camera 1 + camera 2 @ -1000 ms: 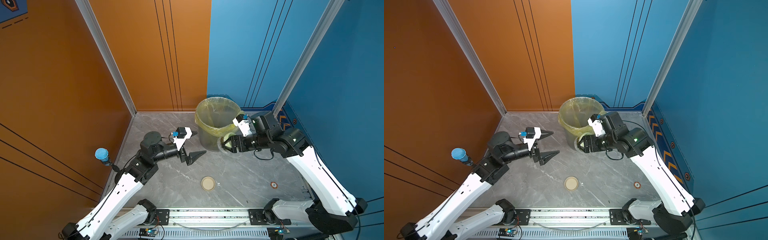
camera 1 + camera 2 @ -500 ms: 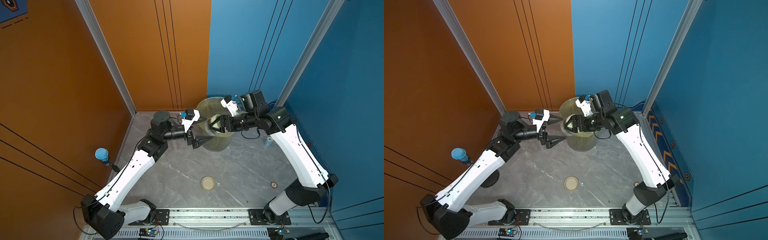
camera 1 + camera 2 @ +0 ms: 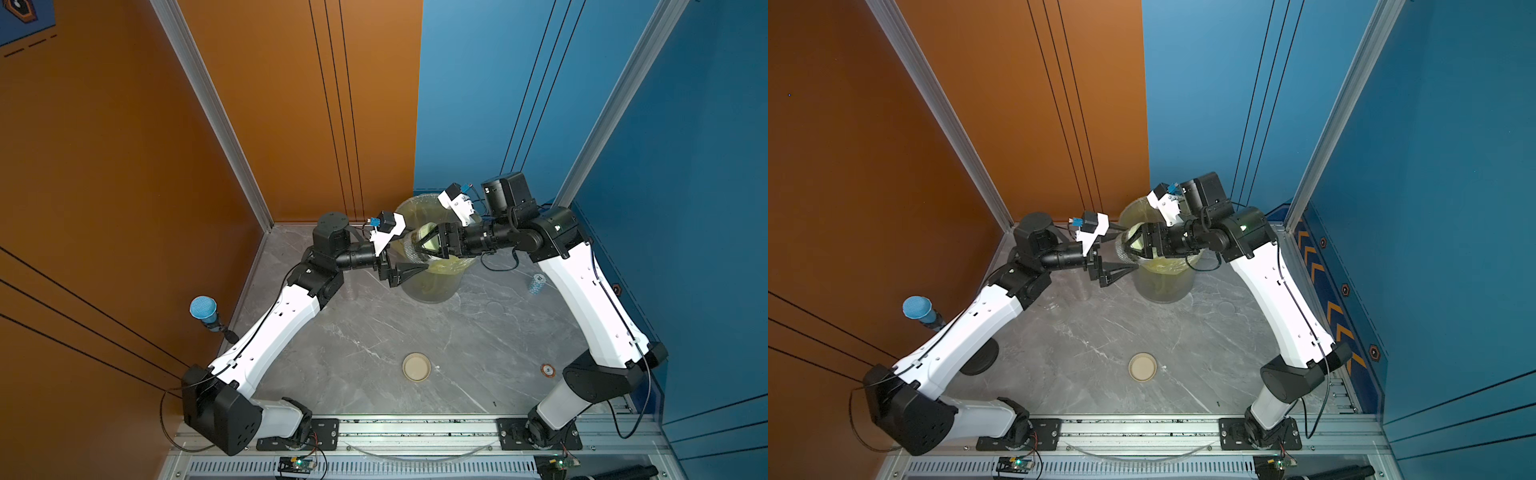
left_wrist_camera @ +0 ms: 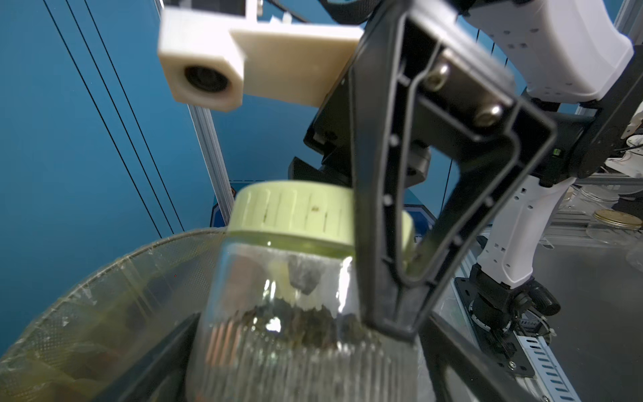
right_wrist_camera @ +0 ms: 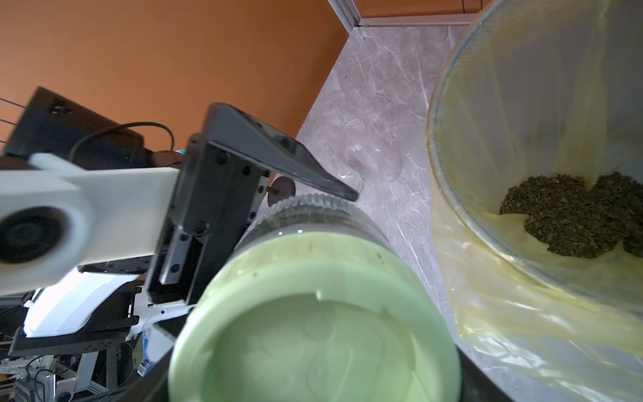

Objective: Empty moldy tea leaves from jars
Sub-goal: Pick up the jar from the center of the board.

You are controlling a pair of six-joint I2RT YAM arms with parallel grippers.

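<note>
A short clear jar (image 3: 417,246) (image 3: 1126,246) with a pale green lid (image 4: 295,212) (image 5: 313,330) hangs on its side above the bin. My right gripper (image 3: 430,246) (image 3: 1140,245) is shut on the lid end, one finger (image 4: 382,209) across the lid. Dark tea leaves (image 4: 306,322) lie inside the jar against its ribbed wall. My left gripper (image 3: 409,254) (image 3: 1120,257) (image 4: 306,379) is open, one finger (image 5: 278,153) on each side of the jar's base. More tea leaves (image 5: 574,215) lie in the bin's yellow bag.
The grey bin (image 3: 432,289) (image 3: 1163,289) with its yellow bag stands at the back middle. A beige lid (image 3: 415,366) (image 3: 1142,366) lies on the marble top near the front. Empty clear jars (image 5: 355,139) stand left of the bin, and a small jar (image 3: 538,284) stands on the right.
The right arm has risen from beside the bin to above its rim. The right gripper has carried the jar up, and the open left gripper has come around its base.
</note>
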